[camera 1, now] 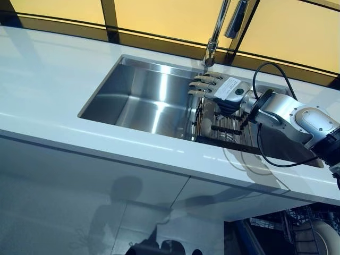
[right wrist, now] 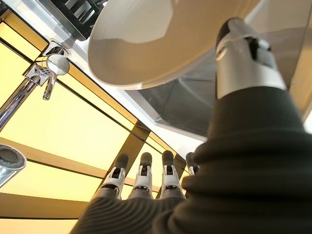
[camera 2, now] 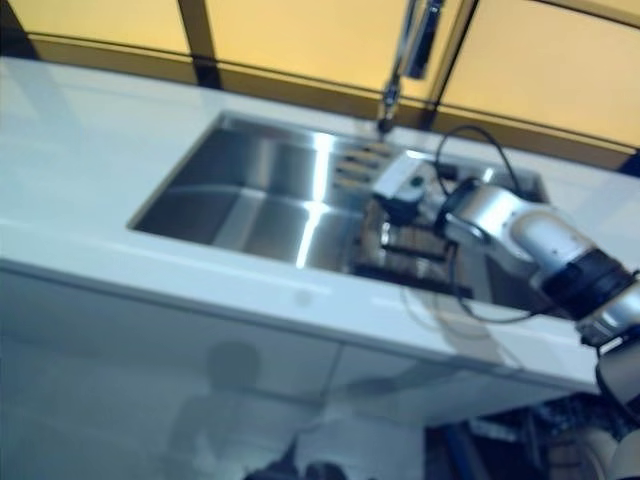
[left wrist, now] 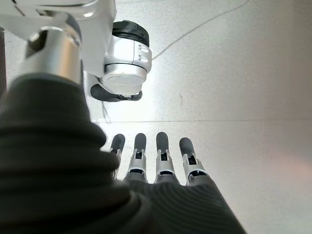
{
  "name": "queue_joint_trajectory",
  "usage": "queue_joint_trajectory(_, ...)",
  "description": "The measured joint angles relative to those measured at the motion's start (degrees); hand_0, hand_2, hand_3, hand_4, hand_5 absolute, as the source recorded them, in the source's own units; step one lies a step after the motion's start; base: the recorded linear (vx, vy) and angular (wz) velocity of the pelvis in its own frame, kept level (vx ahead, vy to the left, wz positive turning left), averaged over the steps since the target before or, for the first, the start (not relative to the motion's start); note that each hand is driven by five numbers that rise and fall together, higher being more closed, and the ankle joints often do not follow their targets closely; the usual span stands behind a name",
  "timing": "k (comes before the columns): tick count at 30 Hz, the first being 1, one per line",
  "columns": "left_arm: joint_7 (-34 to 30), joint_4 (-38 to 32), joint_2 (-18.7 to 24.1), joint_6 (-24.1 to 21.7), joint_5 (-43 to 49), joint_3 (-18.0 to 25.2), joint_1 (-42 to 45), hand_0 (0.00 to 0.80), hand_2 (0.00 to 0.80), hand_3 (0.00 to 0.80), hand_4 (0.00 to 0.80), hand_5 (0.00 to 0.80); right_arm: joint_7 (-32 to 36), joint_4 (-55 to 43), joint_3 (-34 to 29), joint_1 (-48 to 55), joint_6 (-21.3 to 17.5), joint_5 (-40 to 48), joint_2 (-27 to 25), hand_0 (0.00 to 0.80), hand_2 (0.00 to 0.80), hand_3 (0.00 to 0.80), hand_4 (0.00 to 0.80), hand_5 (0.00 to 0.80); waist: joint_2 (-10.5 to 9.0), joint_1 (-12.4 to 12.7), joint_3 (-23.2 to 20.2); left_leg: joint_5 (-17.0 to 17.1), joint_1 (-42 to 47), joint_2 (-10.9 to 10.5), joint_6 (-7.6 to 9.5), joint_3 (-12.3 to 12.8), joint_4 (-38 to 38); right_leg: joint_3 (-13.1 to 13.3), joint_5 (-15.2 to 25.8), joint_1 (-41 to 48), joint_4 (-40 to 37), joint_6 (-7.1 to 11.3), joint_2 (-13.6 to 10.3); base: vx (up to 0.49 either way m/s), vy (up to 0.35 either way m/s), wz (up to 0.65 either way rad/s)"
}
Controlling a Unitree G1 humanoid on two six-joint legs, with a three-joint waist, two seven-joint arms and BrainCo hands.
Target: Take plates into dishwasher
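My right hand [camera 1: 220,87] is over the sink [camera 1: 138,98], just under the tap [camera 1: 212,48]. Its fingers [camera 1: 204,84] are straight and spread a little, pointing across the sink, and they are not curled round anything. Below my right hand, near the middle of the sink, sits a dark rack [camera 1: 226,130]. From my right wrist I can see a white plate [right wrist: 161,44] right by my thumb [right wrist: 246,58], but I cannot tell if they touch. The sink is set in a white countertop [camera 1: 48,79]. My left hand [left wrist: 161,165] is far from the sink, hanging over the floor [left wrist: 243,87], with its fingers straight and nothing in it.
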Motion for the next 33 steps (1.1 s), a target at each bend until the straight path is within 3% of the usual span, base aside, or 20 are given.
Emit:
queue_joint_trajectory(2,0.2,-0.2,0.1,0.0,-1.2,0.0,-0.1,0.0,0.0,0.0,0.0,0.0,0.4,0.0,0.1,0.0,0.0,-0.8,0.3,0.0,0.0,0.0,0.0,0.0,-0.31,0.0,0.2,0.0,-0.6,0.0,0.0,-0.1,0.1,-0.1,0.0,-0.3,0.0,0.0,0.0,-0.013,0.0,0.02)
queue_joint_trajectory(4,0.2,-0.4,0.1,-0.1,-1.8,0.0,-0.3,0.0,0.0,0.0,0.0,0.0,0.8,0.0,0.2,0.0,0.0,-1.9,0.3,0.088,0.088,0.088,0.088,0.088,-0.43,0.0,0.2,0.0,-0.7,0.0,-0.01,-0.4,0.1,-0.2,0.0,-0.6,0.0,0.0,0.0,-0.022,-0.001,0.05)
queue_joint_trajectory(5,0.2,-0.4,0.1,0.0,-2.2,0.0,-0.4,0.0,0.0,0.0,0.0,0.0,1.1,0.0,0.3,0.0,0.0,-2.6,0.3,0.496,0.496,0.496,0.496,0.496,-0.43,0.1,0.2,0.0,-0.9,0.0,-0.02,-0.6,0.2,-0.2,0.0,-0.8,0.0,0.0,0.0,-0.026,-0.003,0.04)
queue_joint_trajectory(6,0.2,-0.4,0.1,0.0,-2.2,0.0,-0.4,0.0,0.0,0.0,0.0,0.0,1.2,0.0,0.3,0.0,0.0,-2.8,0.3,0.684,0.684,0.684,0.684,0.684,-0.43,0.1,0.3,0.0,-0.9,0.0,-0.02,-0.6,0.2,-0.2,0.0,-0.8,0.0,0.0,0.0,-0.044,-0.004,0.02)
queue_joint_trajectory(7,0.2,-0.4,0.1,-0.1,-2.2,0.0,-0.4,0.0,0.0,0.0,0.0,0.0,1.1,0.1,0.5,0.0,0.0,-4.1,0.3,0.8,0.8,0.8,0.8,0.8,-0.44,0.2,0.3,0.0,-1.0,0.0,-0.02,-0.6,0.2,-0.3,0.0,-1.0,0.0,0.0,0.0,-0.037,-0.003,0.01)
queue_joint_trajectory(12,0.2,-0.4,0.3,-0.7,-2.5,0.0,-0.5,0.0,0.0,0.0,0.0,0.0,1.3,1.3,4.6,0.0,-0.4,-13.1,0.3,0.8,0.8,0.8,0.8,0.8,-0.57,0.1,0.9,0.0,-1.2,0.0,-0.02,-0.7,0.2,-0.4,0.0,-1.0,0.0,0.0,0.0,-0.007,-0.001,0.0)
queue_joint_trajectory(18,0.1,-0.5,0.5,-1.2,-3.7,0.0,-0.6,0.0,0.0,0.0,0.0,0.0,1.0,2.7,4.7,-0.1,-0.7,-20.2,0.0,0.8,0.8,0.8,0.8,0.8,-0.72,0.1,1.7,0.1,-1.3,0.0,-0.09,-0.7,0.4,-0.4,0.0,-1.0,0.1,-0.01,0.0,0.0,0.0,0.0)
queue_joint_trajectory(33,-0.3,-0.4,0.8,-1.6,-3.7,1.8,-0.6,0.0,0.0,0.0,0.0,0.0,-1.2,3.2,4.6,-0.1,-1.5,-23.7,-2.6,0.8,0.8,0.8,0.8,0.8,-0.87,-0.2,1.6,0.1,0.1,0.0,-0.08,-0.6,0.3,-0.2,0.0,0.1,0.1,-0.03,0.0,0.005,0.001,0.0)
